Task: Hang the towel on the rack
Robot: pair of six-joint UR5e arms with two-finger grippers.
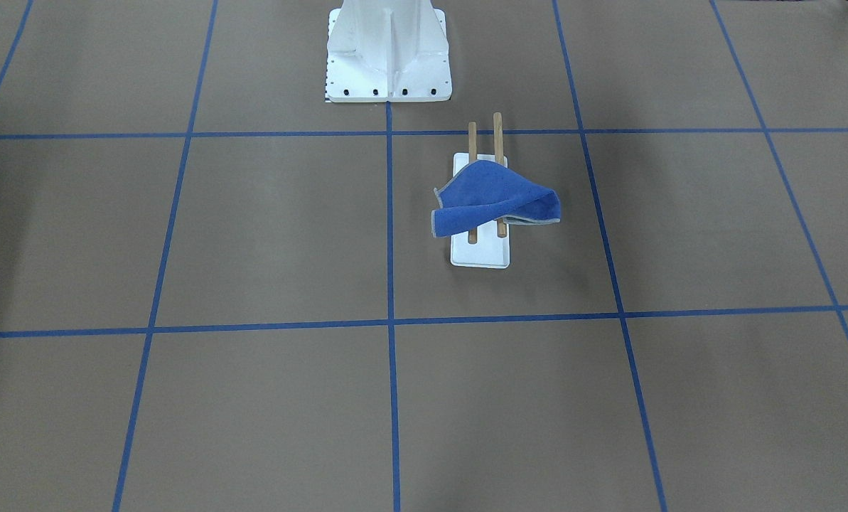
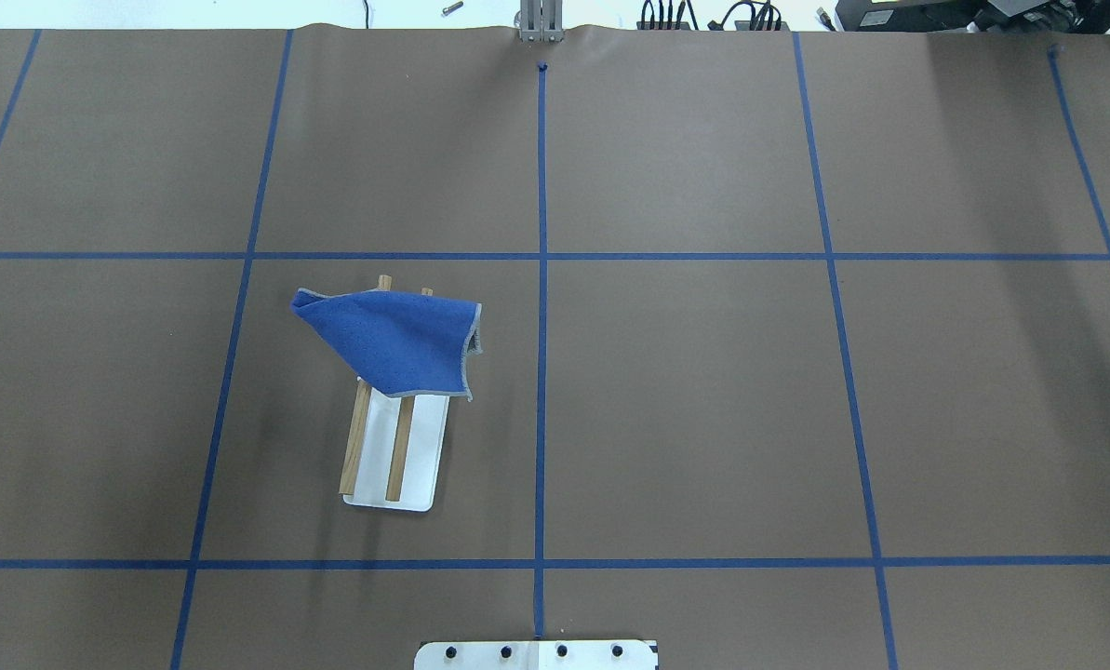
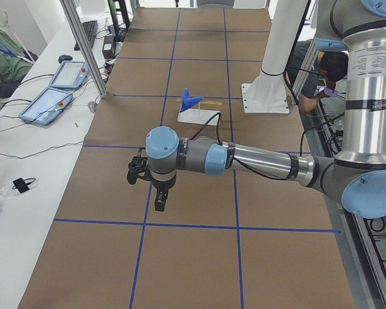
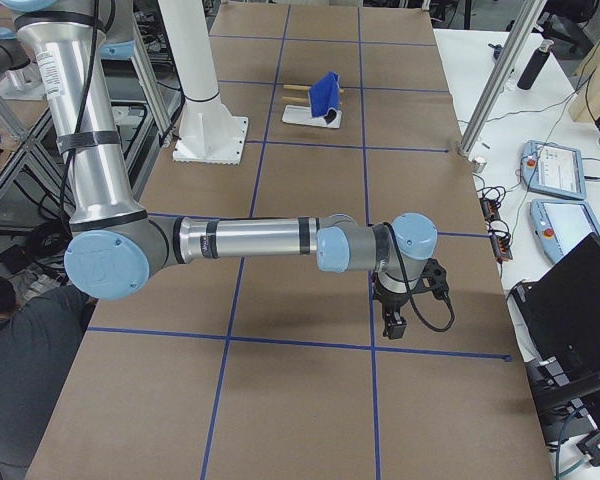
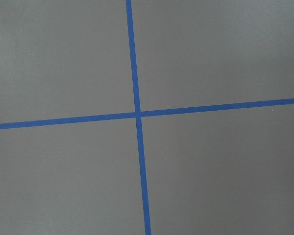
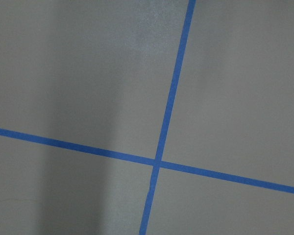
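The towel [image 2: 392,340] lies draped over the upper end of the rack [image 2: 421,451], left of centre in the overhead frame. My left pincer [image 3: 160,203] and right pincer [image 4: 393,322] hang above the table [image 2: 703,419], well apart from it. I cannot tell how far open they are.

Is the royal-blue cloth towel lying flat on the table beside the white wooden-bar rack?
No: the overhead view shows the royal-blue cloth towel draped across both brown wooden bars at the far end of the white-based rack.

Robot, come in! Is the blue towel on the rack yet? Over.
Left gripper, right gripper far off, jaws unclear. Towel draped across rack. Nothing blocking.
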